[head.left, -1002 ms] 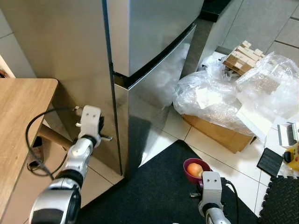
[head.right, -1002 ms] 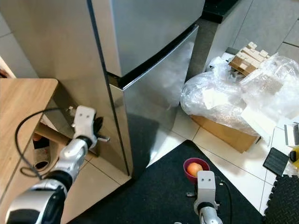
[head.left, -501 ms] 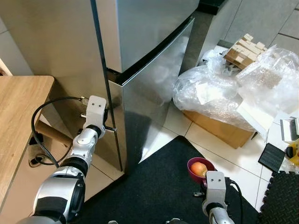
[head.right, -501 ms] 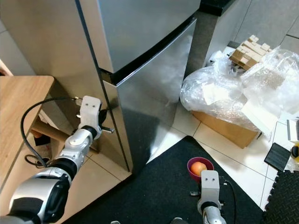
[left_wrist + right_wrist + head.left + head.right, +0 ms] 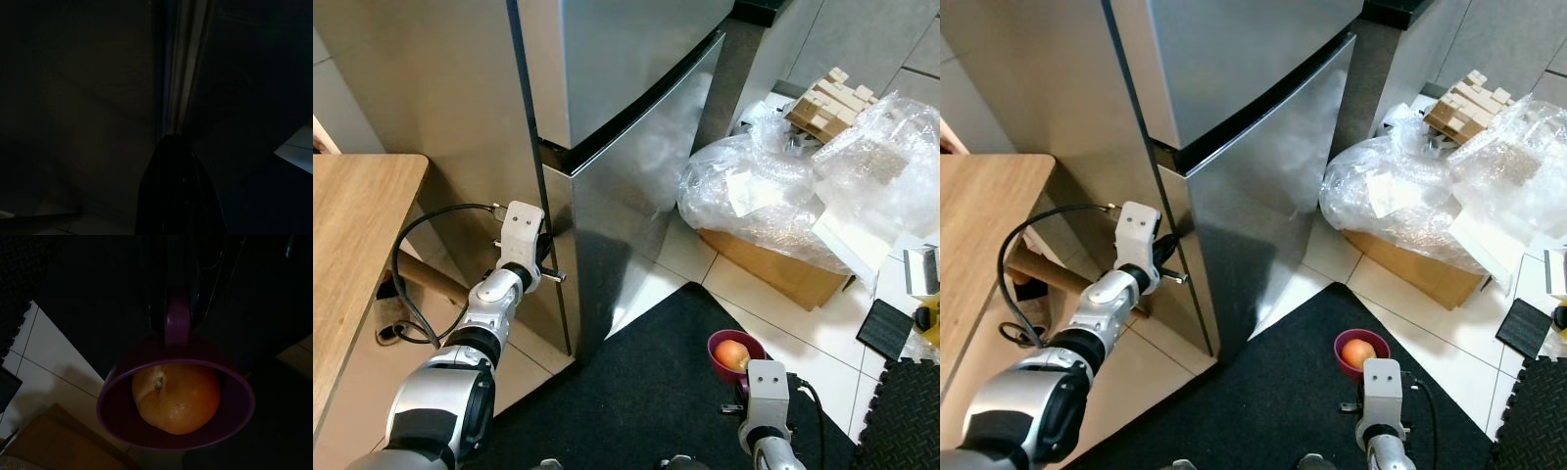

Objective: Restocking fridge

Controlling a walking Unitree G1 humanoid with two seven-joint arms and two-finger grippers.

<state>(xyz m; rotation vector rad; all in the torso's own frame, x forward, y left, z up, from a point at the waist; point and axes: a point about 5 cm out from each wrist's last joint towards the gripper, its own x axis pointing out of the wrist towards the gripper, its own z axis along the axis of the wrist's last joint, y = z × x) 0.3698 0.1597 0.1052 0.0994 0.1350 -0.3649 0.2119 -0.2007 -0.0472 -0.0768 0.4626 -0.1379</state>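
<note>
The left gripper point(image 5: 544, 262) has closed in on the fridge point(image 5: 607, 117) door's edge, fingers unreadable, while the right gripper point(image 5: 178, 318) clamps the orange-filled purple cup point(image 5: 176, 401), so opening seems next.

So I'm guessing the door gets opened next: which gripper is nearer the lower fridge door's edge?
Left. The left gripper is right at the edge of the lower fridge door. The right gripper is low over the black mat, holding the purple cup.

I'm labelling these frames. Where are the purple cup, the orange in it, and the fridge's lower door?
purple cup point(image 5: 234, 428): right wrist view, front rim.
orange point(image 5: 178, 399): right wrist view, middle of its skin.
fridge's lower door point(image 5: 1253, 211): right eye view, centre of the steel panel.
</note>
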